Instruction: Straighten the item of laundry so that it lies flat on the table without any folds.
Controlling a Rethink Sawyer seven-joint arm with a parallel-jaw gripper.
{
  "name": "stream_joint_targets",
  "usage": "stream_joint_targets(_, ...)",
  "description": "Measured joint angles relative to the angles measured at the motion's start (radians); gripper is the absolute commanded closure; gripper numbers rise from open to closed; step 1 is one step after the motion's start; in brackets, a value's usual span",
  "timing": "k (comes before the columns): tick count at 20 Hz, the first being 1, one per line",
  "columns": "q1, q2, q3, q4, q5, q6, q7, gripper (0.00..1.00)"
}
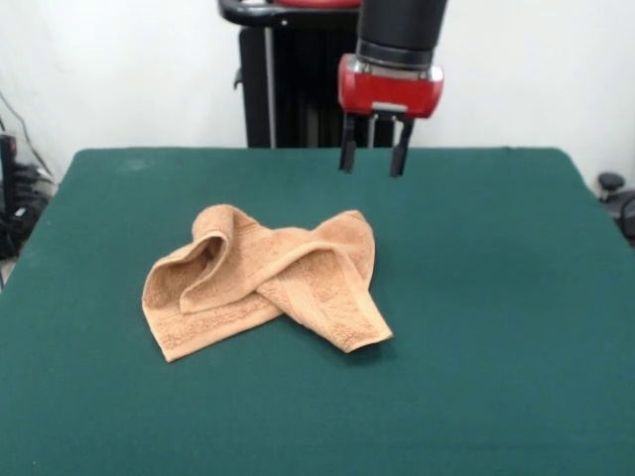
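Observation:
The tan-orange towel [268,278] lies crumpled and twisted near the middle of the dark green table [496,297]. Its left part is rolled into a loop and its right part is folded over, with a corner pointing toward the front at the right. My gripper [373,159] hangs above the table behind the towel and a little to its right, clear of the cloth. Its two black fingers [348,151] point down with a gap between them and hold nothing.
The robot's black pedestal [288,79] stands at the table's far edge. Cables and dark gear [15,198] sit off the table's left side. A small dark object [613,188] sits off the right side.

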Motion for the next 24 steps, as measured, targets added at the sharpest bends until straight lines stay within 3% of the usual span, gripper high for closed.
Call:
stream_joint_targets(14, -0.006, 0.233, 0.005, -0.287, -0.001, 0.048, 0.0, 0.0)
stream_joint_targets(24, -0.045, 0.341, 0.011, -0.41, -0.001, 0.048, 0.0, 0.0)
